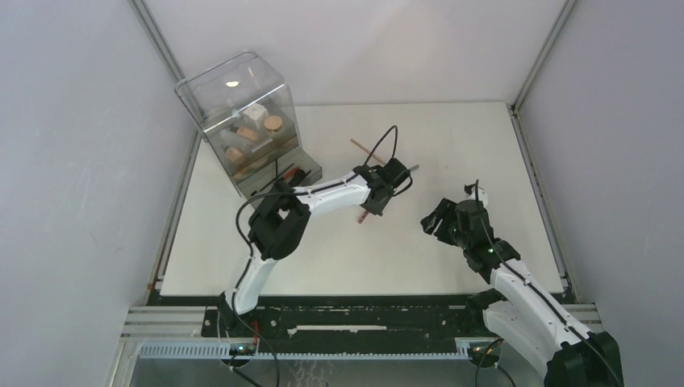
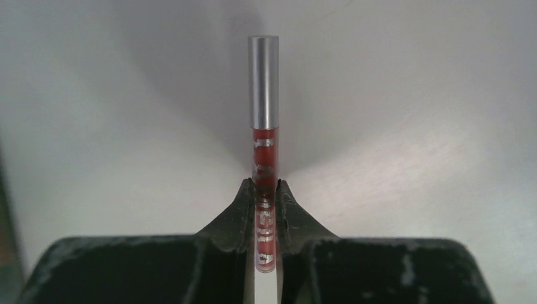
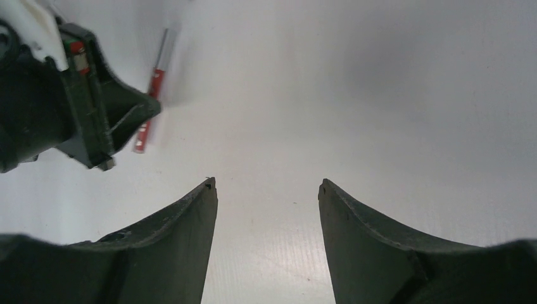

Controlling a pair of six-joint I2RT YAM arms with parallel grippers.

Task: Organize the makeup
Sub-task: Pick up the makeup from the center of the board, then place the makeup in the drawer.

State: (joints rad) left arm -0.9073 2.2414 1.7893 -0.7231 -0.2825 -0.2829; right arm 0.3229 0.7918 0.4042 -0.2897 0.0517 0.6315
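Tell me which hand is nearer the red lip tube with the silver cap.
Left. The left hand is closed on the red lip tube with the silver cap; the right hand stands open and empty off to its right.

1. red lip tube [image 2: 265,158]: slim, see-through red body, silver cap; pinched low on its body by the left gripper [image 2: 266,190]
2. round tan compacts [image 1: 273,123] and white cube box [image 1: 256,113]: inside the clear box [image 1: 202,97]
3. thin black brushes [image 1: 284,176]: lying in its lower front tray
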